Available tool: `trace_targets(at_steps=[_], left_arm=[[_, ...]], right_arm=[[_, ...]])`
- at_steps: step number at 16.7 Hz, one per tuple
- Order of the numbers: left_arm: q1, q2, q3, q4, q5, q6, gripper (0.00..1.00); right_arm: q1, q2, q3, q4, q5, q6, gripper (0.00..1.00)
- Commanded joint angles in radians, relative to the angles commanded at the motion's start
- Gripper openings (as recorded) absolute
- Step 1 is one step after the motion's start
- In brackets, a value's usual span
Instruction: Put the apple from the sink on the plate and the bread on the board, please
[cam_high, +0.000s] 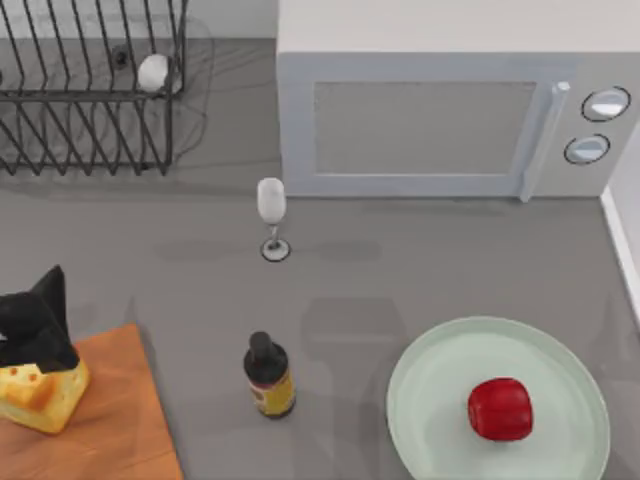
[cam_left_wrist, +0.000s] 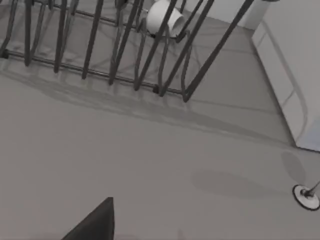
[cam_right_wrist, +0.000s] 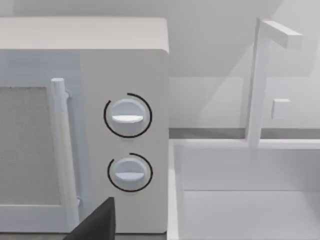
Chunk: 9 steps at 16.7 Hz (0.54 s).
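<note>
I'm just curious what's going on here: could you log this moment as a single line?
apple: on plate | bread: on board, left gripper over it | right arm: faces microwave

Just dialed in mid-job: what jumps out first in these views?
The red apple sits on the mint-green plate at the table's front right. At front left, the left claw is over the bread on the board. A dark bottle stands between board and plate.

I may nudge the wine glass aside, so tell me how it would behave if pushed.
The wine glass would probably tip easily: tall bowl, thin stem, small foot. It looks fragile, likely breaking if it falls. Tipped, it might roll toward the bottle.
</note>
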<state>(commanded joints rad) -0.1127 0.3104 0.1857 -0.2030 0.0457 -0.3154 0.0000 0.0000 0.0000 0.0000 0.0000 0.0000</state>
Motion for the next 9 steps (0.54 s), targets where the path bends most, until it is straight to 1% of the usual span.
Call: trace_targets(at_steps=[2, 4, 6, 9], left_arm=[[0.041, -0.135, -0.077, 0.084, -0.015, 0.142, 1.0], [0.078, -0.235, -0.137, 0.149, -0.03, 0.241, 1.0], [0.104, -0.293, -0.174, 0.191, -0.042, 0.299, 1.0], [0.113, -0.31, -0.186, 0.203, -0.046, 0.315, 1.0]], right_arm=[[0.0, 0.0, 0.0, 0.0, 0.0, 0.0, 1.0], [0.0, 0.0, 0.0, 0.0, 0.0, 0.0, 1.0], [0.0, 0.0, 0.0, 0.0, 0.0, 0.0, 1.0], [0.0, 0.0, 0.0, 0.0, 0.0, 0.0, 1.0]])
